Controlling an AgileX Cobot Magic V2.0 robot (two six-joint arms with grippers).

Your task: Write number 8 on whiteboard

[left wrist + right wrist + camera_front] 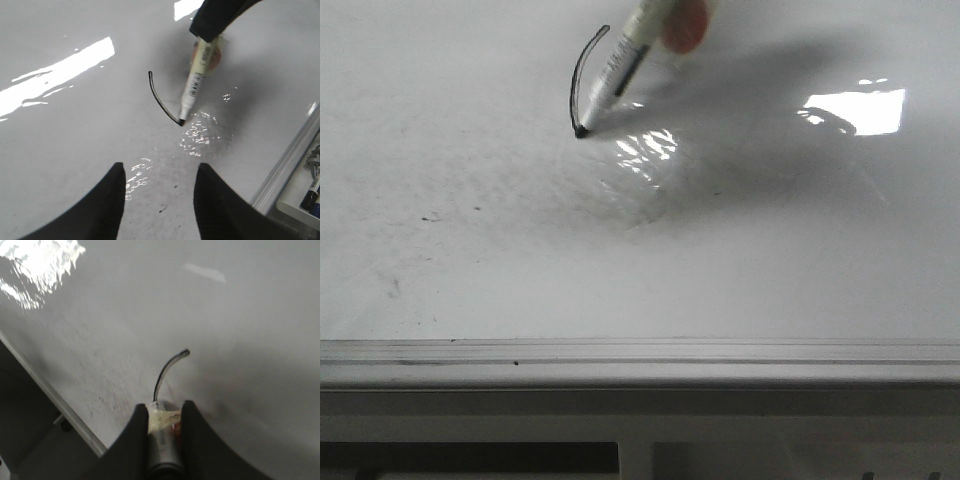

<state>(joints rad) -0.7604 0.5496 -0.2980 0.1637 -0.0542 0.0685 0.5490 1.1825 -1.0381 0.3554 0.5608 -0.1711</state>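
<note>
The whiteboard (470, 260) is glossy white with glare and faint grey smudges. A marker (618, 70) stands tilted with its tip touching the board. Only one curved black stroke (578, 85) is drawn, running up from the tip; no full number 8 shows. My right gripper (164, 410) is shut on the marker (162, 440); it shows in the left wrist view (215, 20) above the marker (195, 82) and stroke (160, 100). My left gripper (159, 172) is open and empty, hovering over the board a little short of the stroke.
The board's pale grey frame edge (640, 352) runs along the front. In the left wrist view the frame edge (290, 165) is at the side with several markers (312, 185) in a tray beyond it. A bright glare patch (855, 110) lies to the right.
</note>
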